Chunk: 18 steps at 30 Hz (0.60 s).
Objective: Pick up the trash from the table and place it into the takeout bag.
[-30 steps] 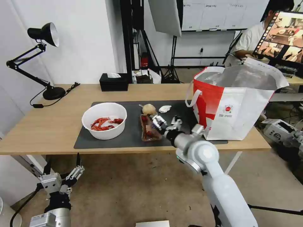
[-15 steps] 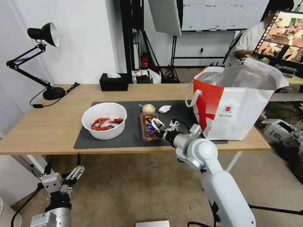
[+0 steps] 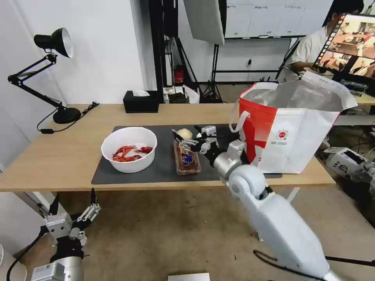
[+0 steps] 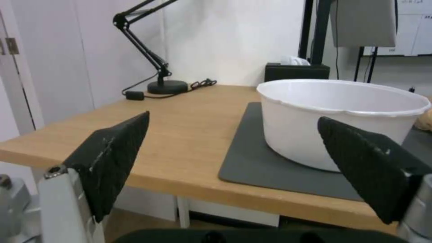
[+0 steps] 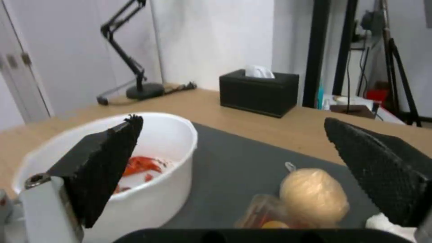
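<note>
A studio or lab set up for recording. Behind the table's far edge stand black light stands and tripods (image 3: 213,70), a hanging white softbox (image 3: 204,19) and a whiteboard (image 3: 265,17) on the back wall. A monitor (image 3: 347,45) sits past the right end; a black desk lamp (image 3: 47,74) stands at the far left corner.

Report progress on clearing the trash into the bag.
Nothing looks bagged yet. The bowl, tomato tray and beige lump all sit on the mat. The right claw hovers open beside the lump; the left claw is open in front of the table. The takeout bag stands open.
</note>
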Motion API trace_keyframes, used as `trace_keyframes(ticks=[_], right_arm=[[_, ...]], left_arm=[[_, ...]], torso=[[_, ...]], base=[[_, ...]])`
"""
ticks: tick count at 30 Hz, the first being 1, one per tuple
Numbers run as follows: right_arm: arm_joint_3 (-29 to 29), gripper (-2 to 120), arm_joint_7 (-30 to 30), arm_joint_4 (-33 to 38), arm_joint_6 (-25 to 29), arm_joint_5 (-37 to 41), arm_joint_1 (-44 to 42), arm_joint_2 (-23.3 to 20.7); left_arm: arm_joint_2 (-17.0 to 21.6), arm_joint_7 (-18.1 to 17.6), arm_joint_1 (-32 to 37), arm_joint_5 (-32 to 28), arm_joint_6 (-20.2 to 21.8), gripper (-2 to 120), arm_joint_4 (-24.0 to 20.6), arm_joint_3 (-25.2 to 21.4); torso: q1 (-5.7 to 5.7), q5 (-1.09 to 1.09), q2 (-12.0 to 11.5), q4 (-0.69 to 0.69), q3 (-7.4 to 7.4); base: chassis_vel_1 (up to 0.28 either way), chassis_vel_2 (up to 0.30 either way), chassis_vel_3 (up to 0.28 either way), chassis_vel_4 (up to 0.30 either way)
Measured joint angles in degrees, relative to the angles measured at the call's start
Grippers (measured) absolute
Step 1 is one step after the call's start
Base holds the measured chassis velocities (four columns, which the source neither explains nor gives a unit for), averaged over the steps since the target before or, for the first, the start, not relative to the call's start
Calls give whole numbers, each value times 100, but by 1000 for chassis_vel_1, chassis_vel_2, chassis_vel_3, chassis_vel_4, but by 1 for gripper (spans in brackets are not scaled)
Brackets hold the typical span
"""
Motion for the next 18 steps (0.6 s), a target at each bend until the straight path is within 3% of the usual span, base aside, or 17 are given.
trace_keyframes(ticks=[4,5,10,14,18], right_arm=[[-223,93,-221,-394,-2,-104,321,-36],[-306,86,-367,-603,50,-190,463,-37],[-552,68,-1167,-1613,820,-929,883,43],[-641,57,-1336,-1880,935,-1061,940,57],[-707,40,-1449,-2017,817,-1153,939,85]], left_arm=[[10,0,0,-9,0,100,-8,-5],[21,0,-1,-13,0,100,-12,-8],[129,-2,12,-32,34,100,-25,-59],[222,-2,15,-94,67,100,-33,-88],[368,1,31,-123,454,100,-127,-19]], torso=[[1,0,0,1,1],[0,0,0,0,0],[1,0,-1,1,1],[1,0,0,0,1],[0,0,0,0,0]], base=[[0,0,0,0],[0,0,0,0],[0,0,0,0],[0,0,0,0],[0,0,0,0]])
